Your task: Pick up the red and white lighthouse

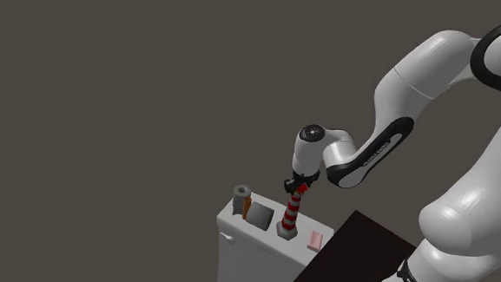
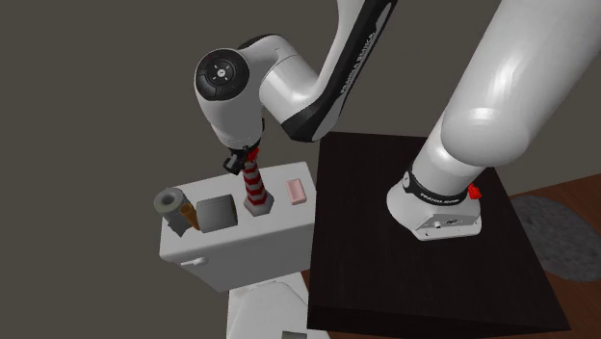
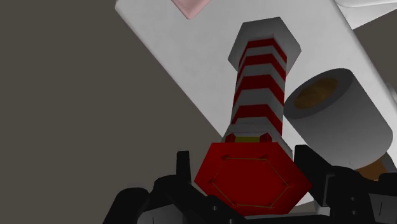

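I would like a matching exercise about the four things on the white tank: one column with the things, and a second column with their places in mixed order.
Things:
1. lighthouse
2. pink bar
3. grey roll
4. dark roll

Places:
A. at the end of the white tank nearest the black stand
B. between the grey roll and the lighthouse
C. upright, its red top at the gripper
D. at the end of the tank farthest from the stand

Pairs: 1-C; 2-A; 3-D; 4-B
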